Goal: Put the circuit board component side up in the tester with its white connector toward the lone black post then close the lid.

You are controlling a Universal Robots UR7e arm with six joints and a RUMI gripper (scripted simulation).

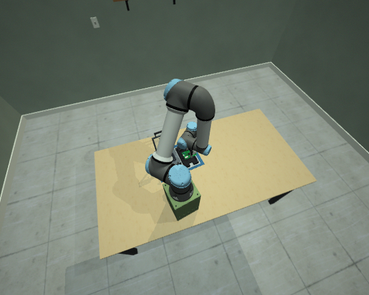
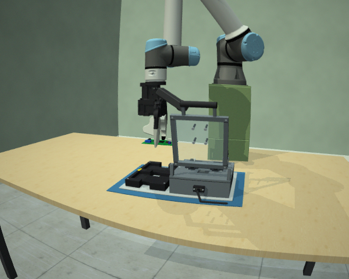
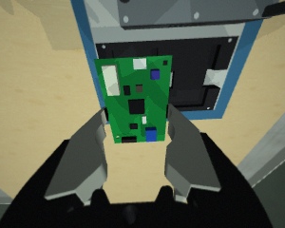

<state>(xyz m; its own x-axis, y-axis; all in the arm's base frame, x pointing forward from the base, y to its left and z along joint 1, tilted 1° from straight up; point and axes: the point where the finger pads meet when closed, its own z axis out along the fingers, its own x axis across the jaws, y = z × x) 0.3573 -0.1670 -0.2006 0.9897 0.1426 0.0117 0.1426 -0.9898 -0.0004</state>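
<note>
My gripper (image 3: 137, 106) is shut on the green circuit board (image 3: 136, 97), gripping its two long edges. The board lies level with the component side up; its white connector (image 3: 109, 81) is at the far left corner in the wrist view. In the exterior view the gripper (image 2: 158, 135) holds the board (image 2: 159, 142) well above the black tray (image 2: 149, 179), to the left of the tester. The grey tester (image 2: 201, 179) stands on the blue mat with its clear lid (image 2: 199, 139) upright and open. The empty tray (image 3: 180, 71) shows below the board in the wrist view.
The tester's black handle (image 2: 195, 104) juts out beside the gripper at wrist height. A black cable (image 2: 209, 199) leaves the tester's front. The blue mat (image 2: 180, 192) lies under the tray and tester. The arm's green pedestal (image 2: 228, 120) stands behind the tester.
</note>
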